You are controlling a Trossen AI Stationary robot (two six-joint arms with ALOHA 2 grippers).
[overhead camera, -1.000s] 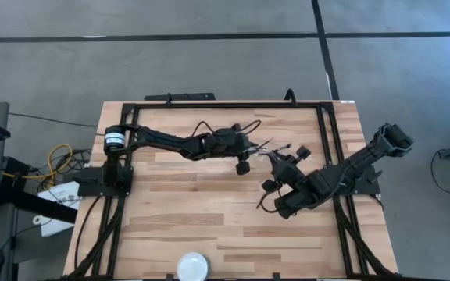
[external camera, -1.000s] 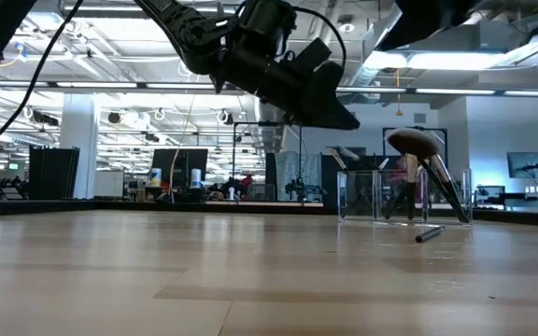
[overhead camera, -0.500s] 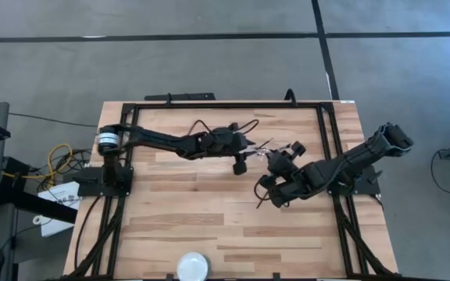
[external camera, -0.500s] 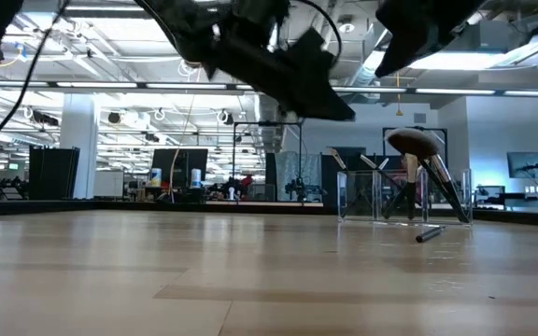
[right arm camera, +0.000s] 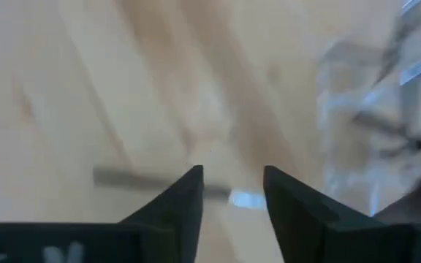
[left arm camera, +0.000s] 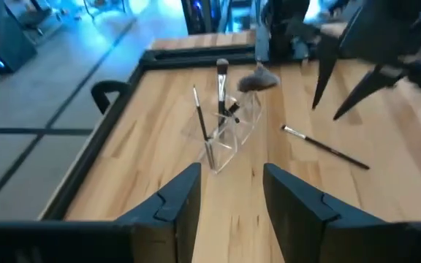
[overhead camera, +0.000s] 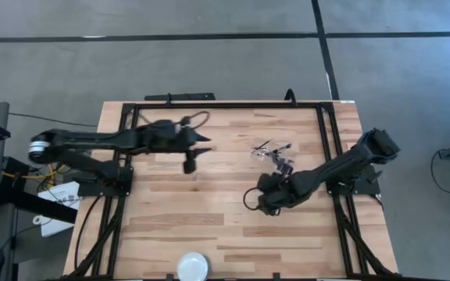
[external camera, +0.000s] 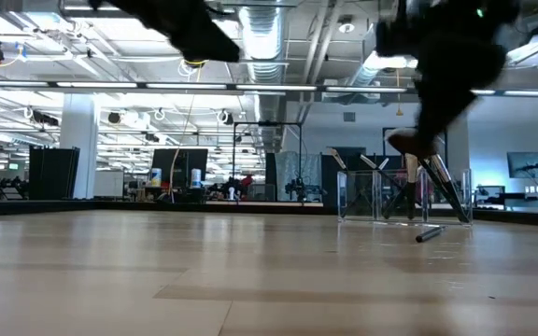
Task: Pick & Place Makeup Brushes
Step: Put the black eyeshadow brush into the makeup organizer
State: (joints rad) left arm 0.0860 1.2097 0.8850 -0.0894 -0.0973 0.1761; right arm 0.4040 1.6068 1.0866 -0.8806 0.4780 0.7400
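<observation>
A butcher-block table fills the floor space, ringed by a black metal frame, with two dark arms reaching in over it. The landmark is the clear plastic holder, standing on the far right part of the boards. The left arm stretches high above the wood well to the left of the holder, its left gripper pointed straight at it, fingers apart with nothing between them. The right arm slants in from the right rail, and the right gripper hovers just on the near side of the holder — fingers parted, empty, a loose makeup brush lying on the boards directly beyond them. That brush rests flat beside the holder, apart from it. The other makeup brushes stand tilted inside the holder — among them one with a fluffy reddish-brown head leaning over its rim. A round white dish sits at the near edge, well away from the holder.
</observation>
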